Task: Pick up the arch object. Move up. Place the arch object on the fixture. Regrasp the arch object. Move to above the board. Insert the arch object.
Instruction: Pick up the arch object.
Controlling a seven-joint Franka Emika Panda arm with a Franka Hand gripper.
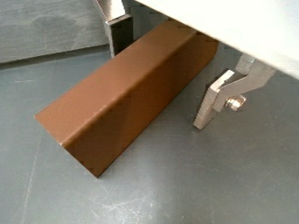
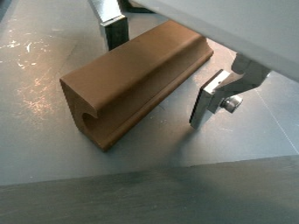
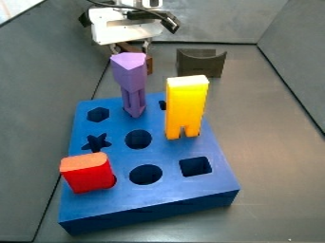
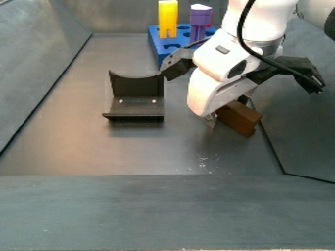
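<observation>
A: Where is the slim brown arch object (image 2: pixel 138 83)?

B: It lies flat on the grey table (image 2: pixel 47 52), near the right edge in a side view (image 4: pixel 241 120), its notched end showing in a wrist view. That low, lengthwise pose suits a grasp across its narrow width.

A: And the end effector (image 1: pixel 163 74)?

B: Lowered around it, silver fingers (image 1: pixel 216 98) on either side, spread wider than the block and apparently not pressing it. It has hold of nothing, I judge.

A: The dark scooped fixture (image 4: pixel 132 96)?

B: Well apart, toward the table's middle, cradle empty.

A: The thick blue board (image 3: pixel 146 157)?

B: By the far edge, carrying yellow, purple and red pieces.
</observation>
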